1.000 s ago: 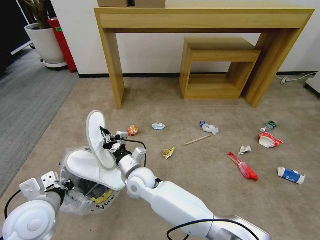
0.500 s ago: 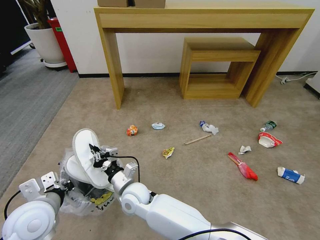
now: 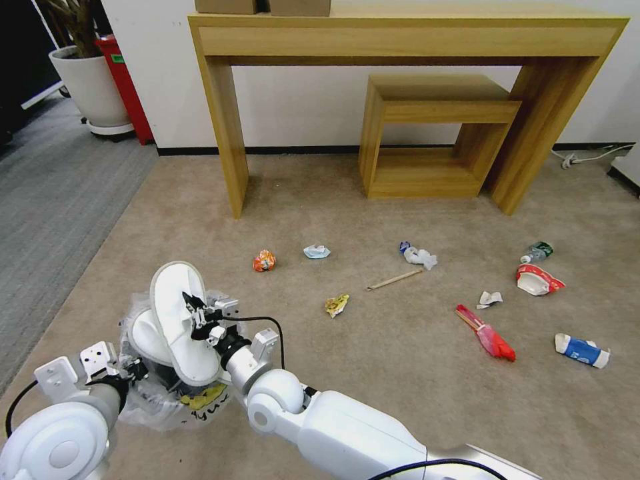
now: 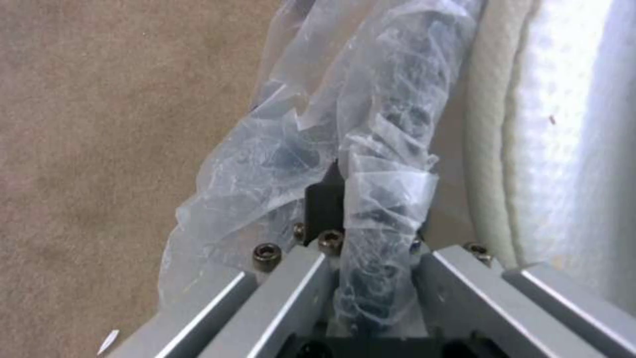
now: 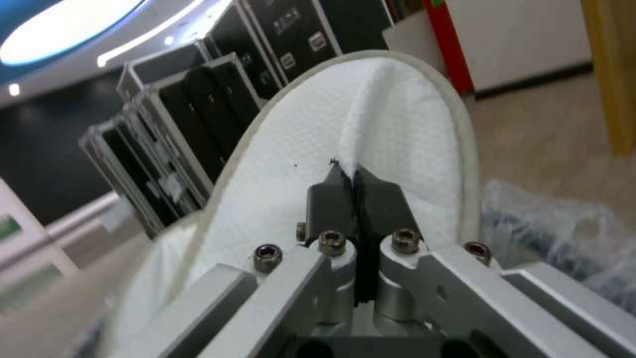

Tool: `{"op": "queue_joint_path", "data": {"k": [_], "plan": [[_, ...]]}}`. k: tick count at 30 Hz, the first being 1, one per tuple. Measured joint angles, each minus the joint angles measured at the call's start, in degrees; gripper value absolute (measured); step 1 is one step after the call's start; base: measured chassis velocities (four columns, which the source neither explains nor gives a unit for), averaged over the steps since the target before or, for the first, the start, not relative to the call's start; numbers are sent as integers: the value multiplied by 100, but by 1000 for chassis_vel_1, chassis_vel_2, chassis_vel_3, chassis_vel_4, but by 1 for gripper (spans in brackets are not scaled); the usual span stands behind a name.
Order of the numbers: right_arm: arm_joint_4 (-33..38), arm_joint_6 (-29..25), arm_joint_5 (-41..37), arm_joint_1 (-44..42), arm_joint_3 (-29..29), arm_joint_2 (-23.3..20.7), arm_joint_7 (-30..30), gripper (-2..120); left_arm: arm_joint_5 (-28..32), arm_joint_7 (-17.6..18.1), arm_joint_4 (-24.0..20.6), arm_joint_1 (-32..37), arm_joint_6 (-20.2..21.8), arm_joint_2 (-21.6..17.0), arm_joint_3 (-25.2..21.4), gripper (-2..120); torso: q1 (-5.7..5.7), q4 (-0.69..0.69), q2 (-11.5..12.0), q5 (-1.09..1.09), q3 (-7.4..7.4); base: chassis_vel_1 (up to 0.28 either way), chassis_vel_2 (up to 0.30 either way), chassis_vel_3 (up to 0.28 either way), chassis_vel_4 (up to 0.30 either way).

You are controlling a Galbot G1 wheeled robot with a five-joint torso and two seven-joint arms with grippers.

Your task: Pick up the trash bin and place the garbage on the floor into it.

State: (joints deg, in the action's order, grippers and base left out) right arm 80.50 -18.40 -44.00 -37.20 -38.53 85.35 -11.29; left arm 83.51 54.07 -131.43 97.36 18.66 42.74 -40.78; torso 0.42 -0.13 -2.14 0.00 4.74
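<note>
Beige carpet (image 3: 400,373) covers the floor in front of a wooden console table (image 3: 407,33), with a smaller wooden stool (image 3: 433,133) under it. My left gripper (image 3: 137,369) is at the lower left of the head view, closed on the rim of the bin (image 3: 167,400); in the left wrist view my fingers (image 4: 323,201) pinch the bag-wrapped rim (image 4: 391,149). My right gripper (image 3: 195,310) is above the bin, closed on a fold of a white slipper (image 3: 177,320); in the right wrist view the fingertips (image 5: 331,194) are pressed together on the slipper fabric (image 5: 397,134). This slipper stands roughly upright with its lower end inside the bin. A second slipper (image 3: 143,333) lies in the bin behind it, partly hidden. Litter remains on the carpet, well apart from the bin: an orange wrapper (image 3: 264,260), a pale blue crumpled paper (image 3: 316,251), a yellow wrapper (image 3: 337,305), a stick (image 3: 394,279), a white crumpled piece (image 3: 419,255), a small white scrap (image 3: 489,299), a red wrapper (image 3: 490,337), a bowl (image 3: 537,280), a bottle (image 3: 537,251) and a carton (image 3: 581,350).
</note>
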Motion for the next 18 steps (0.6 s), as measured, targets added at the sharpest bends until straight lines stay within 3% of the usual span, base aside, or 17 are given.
{"op": "queue_joint_path", "data": {"k": [9, 18], "plan": [[-160, -222, 766, 192, -40, -184, 88, 0, -34, 3, 2, -10, 0, 22, 54, 0, 0, 0, 0, 0, 0, 0, 0, 0, 0], [-175, -228, 717, 301, 13, -184, 64, 0, -93, -16, 74, -3, 6, 24, 87, 0, 0, 0, 0, 0, 0, 0, 0, 0, 0]]}}
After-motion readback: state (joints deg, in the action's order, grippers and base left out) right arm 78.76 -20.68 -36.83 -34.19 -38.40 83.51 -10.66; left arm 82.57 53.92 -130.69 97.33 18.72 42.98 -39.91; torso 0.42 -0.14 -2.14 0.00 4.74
